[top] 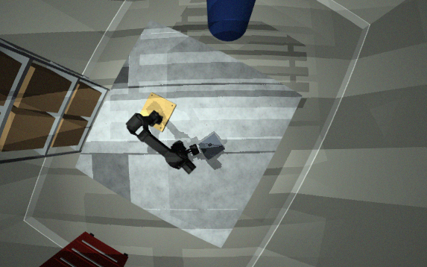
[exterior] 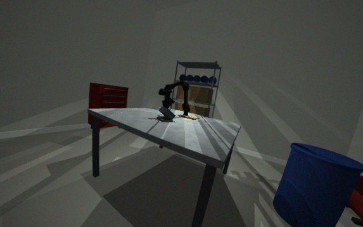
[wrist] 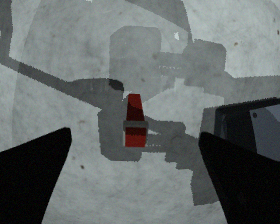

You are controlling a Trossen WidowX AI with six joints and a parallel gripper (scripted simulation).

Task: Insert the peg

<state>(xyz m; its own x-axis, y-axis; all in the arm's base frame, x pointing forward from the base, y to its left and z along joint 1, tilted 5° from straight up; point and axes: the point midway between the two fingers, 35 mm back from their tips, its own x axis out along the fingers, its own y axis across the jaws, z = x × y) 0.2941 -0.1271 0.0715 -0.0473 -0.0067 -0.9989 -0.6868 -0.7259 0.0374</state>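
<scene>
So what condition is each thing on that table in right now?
Gripper: open, holding nothing, poised above the peg.
Red peg: standing on the table, between the fingers in view, not gripped.
Sloped panel: beside the peg, no peg in it.
</scene>
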